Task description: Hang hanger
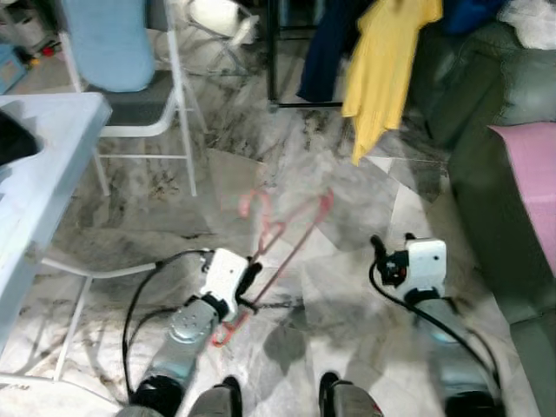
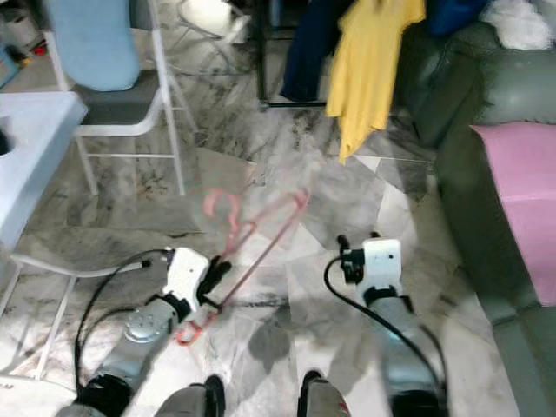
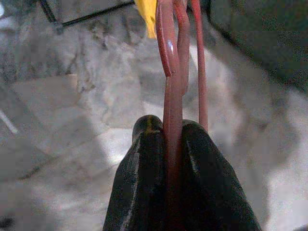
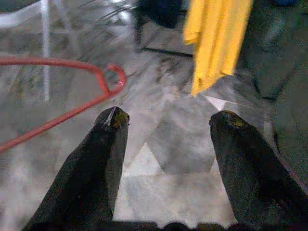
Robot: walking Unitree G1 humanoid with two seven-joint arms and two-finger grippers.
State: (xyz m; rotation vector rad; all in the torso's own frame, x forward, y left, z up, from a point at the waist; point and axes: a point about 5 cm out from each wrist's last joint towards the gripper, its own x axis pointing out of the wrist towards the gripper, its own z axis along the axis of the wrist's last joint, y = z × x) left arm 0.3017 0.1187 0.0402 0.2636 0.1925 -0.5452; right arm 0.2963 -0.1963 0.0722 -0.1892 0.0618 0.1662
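Observation:
A red wire hanger is held out over the marble floor, its hook pointing away from me toward the clothes rack. My left gripper is shut on the hanger's sloping shoulder; in the left wrist view the red hanger is pinched between both black fingers. My right gripper hangs to the right of the hanger, open, with nothing between its fingers. In the right wrist view the hanger's end shows beside that gripper.
A black clothes rack ahead carries a yellow shirt and a dark blue garment. A white folding chair and a white table stand at the left. A dark green sofa with a pink cover is at the right.

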